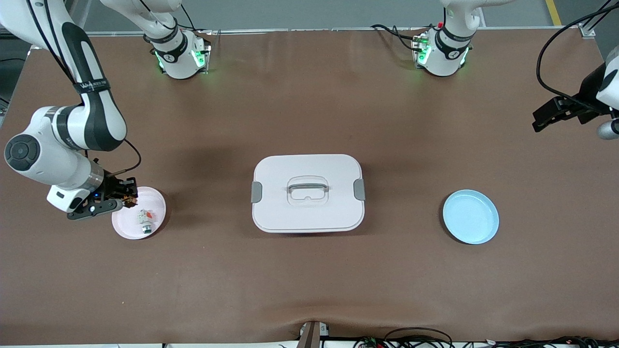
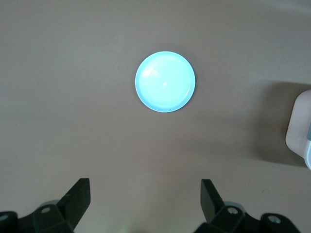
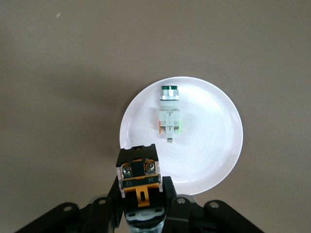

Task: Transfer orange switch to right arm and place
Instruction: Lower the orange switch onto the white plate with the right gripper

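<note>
While my right gripper (image 3: 141, 204) clamps the orange switch (image 3: 139, 178) over the pink plate (image 3: 214, 145) for placing, the left gripper (image 2: 146, 199) waits, jaws apart.

A white lidded box (image 1: 307, 193) with a grey handle on top and a grey clasp at each end sits mid-worktop (image 1: 309, 280). A bare light-blue plate (image 1: 470, 216) lies toward the left arm's end, well apart from the box. Toward the right arm's end a white plate (image 1: 126, 230) carries a small white-and-green part (image 1: 145, 220) with a red bit, lying on its side.
</note>
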You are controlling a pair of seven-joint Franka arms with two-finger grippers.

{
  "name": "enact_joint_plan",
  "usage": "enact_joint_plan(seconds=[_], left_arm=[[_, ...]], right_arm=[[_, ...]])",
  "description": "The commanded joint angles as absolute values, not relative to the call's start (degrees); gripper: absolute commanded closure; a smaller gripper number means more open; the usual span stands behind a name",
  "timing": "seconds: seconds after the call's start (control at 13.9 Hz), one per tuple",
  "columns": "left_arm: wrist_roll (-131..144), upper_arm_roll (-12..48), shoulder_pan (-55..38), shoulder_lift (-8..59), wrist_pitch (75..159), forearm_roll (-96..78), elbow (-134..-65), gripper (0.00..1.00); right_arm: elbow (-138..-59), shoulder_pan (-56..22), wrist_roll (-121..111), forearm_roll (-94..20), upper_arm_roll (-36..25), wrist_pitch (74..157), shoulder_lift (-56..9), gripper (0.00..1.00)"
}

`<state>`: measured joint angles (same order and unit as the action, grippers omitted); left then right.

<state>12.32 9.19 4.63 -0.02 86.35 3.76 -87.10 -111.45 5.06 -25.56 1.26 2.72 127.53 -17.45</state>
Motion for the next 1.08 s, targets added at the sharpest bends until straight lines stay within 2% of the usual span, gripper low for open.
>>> enact_joint_plan(seconds=[0.0, 0.36, 0.65, 1.01], left_arm=[[10.81, 8.96, 4.39, -1.05, 86.66, 2.73, -88.15, 0.00], [8.61, 9.67, 4.31, -0.53, 86.84, 2.11, -88.15, 0.00], [8.79, 9.67, 4.31, -0.09, 86.92, 2.02, -88.15, 0.00], [8.96, 9.67, 4.39, 0.00, 86.92, 2.02, -88.24, 0.00]], right_arm=[[-110.39, 5.89, -38.54, 2.29, 3.52, 127.88, -17.75, 1.00], [-110.57, 6.68, -62.43, 2.46, 3.52, 134.46, -19.25, 1.00], [-109.52, 11.86, -85.38, 1.93, 3.69, 140.53, -24.42, 1.00], [-109.51, 12.65, -89.30, 2.28, 3.52, 141.59, -27.15, 1.00]])
